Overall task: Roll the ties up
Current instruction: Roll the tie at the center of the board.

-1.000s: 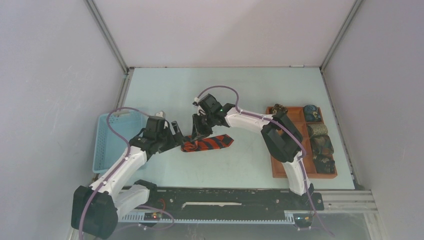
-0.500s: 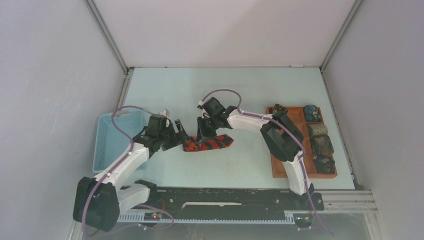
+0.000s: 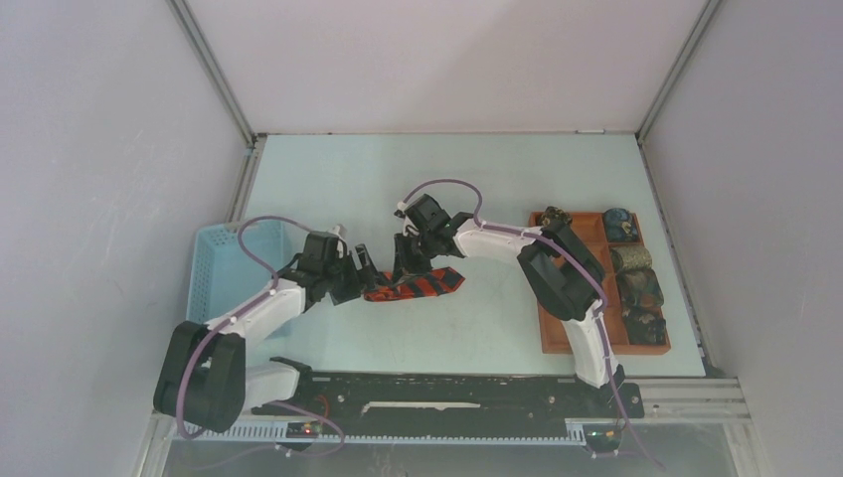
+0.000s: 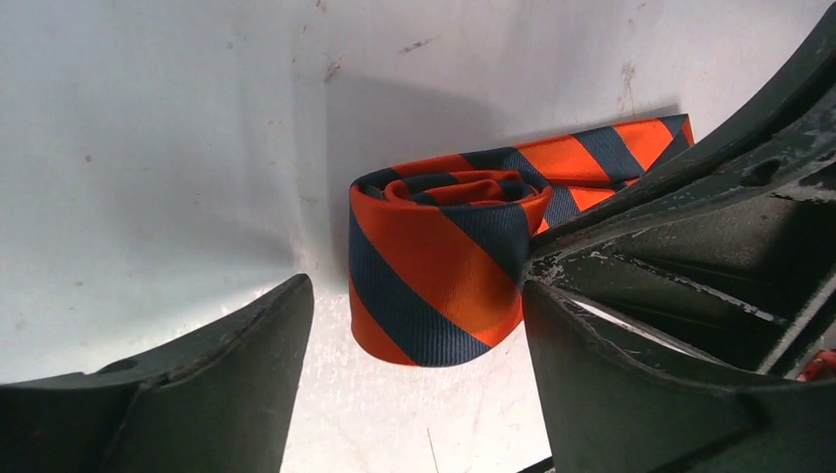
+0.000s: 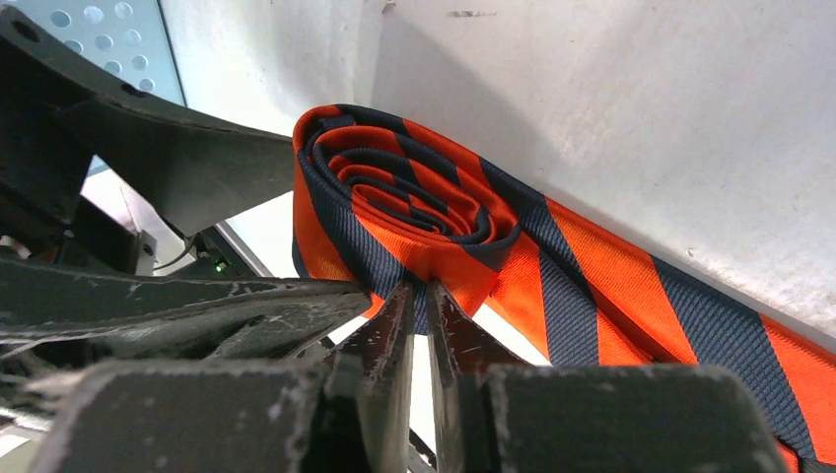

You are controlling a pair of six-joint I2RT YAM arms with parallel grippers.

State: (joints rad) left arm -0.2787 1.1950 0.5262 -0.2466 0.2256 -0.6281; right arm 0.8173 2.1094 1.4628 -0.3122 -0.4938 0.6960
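Well, from above, the striped tie lies in the middle of the worktop, just past both arms. One end is wound into a little roll. The other end lies flat and points toward the brown tray, where other rolled ties sit in their boxes. The left fingers and the right fingers meet at the rolled end. A blue basket sits off to the left.

From the left wrist, the left fingers are spread wide, one on each side of the roll, and they do not squeeze it. I think they stand there like two walls so the roll cannot flop open.

From the right wrist, the right fingers are pressed almost together and pinch the cloth at the edge of the roll. I think this pinch holds the winding tight so more tie can be turned in. A flat piece is not yet rolled.
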